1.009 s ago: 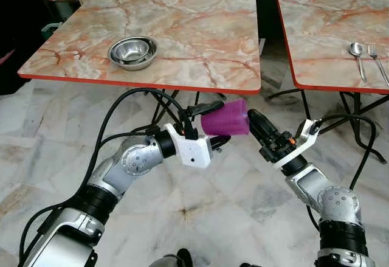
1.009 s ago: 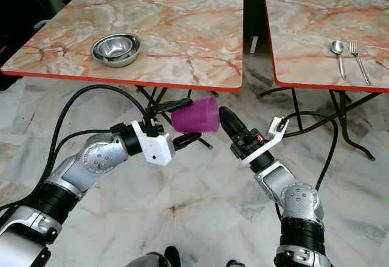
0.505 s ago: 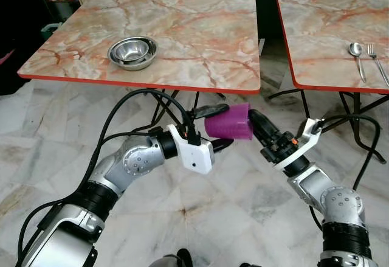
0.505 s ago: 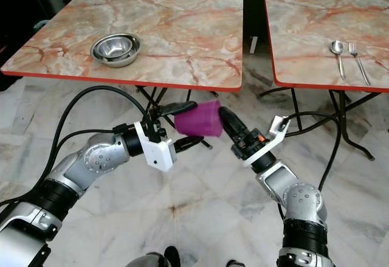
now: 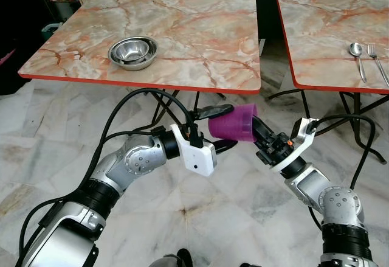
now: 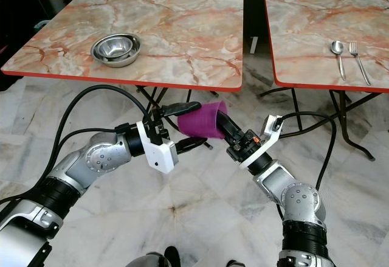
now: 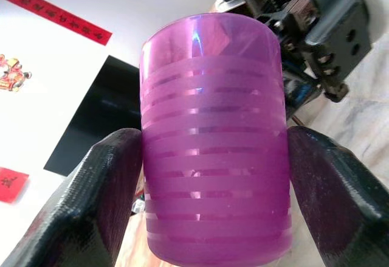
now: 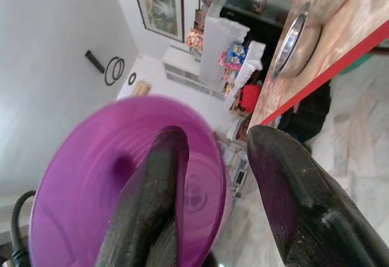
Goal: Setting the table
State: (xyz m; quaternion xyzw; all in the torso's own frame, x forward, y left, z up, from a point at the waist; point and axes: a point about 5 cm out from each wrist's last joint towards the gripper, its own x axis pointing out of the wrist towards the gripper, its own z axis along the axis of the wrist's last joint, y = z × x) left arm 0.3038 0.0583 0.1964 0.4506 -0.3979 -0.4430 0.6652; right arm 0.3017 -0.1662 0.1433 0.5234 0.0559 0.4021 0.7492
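Just below the red front edge of the near marble table (image 5: 182, 30), at the middle of the head views, a purple cup (image 5: 232, 124) hangs on its side in the air between the two arms. The left gripper (image 5: 220, 127) has it: one black finger lies along the cup's upper side and the other along its lower side, both pressed to the wall, as the left wrist view shows with the ribbed purple wall (image 7: 213, 139) wedged between the two fingers (image 7: 100, 200). The cup's base points toward the left arm at the lower left of the frame, and its open mouth faces the right arm at the lower right.

The right gripper (image 5: 260, 134) meets that mouth. Its fingers are parted (moderately, not wide), and the right wrist view shows one finger (image 8: 152, 188) reaching inside the cup (image 8: 91, 176) while the other stays outside the rim, so the wall sits in the gap between them. Whether either finger touches the wall I cannot tell.

Up on the near table, toward the upper left of the frame, stands a stack of steel bowls (image 5: 132, 52). On the second table (image 5: 322, 42), at the upper right, a spoon (image 5: 358, 57) and a fork (image 5: 378, 60) lie side by side near the right edge of the picture. Beneath everything is a pale marble floor (image 5: 182, 212).
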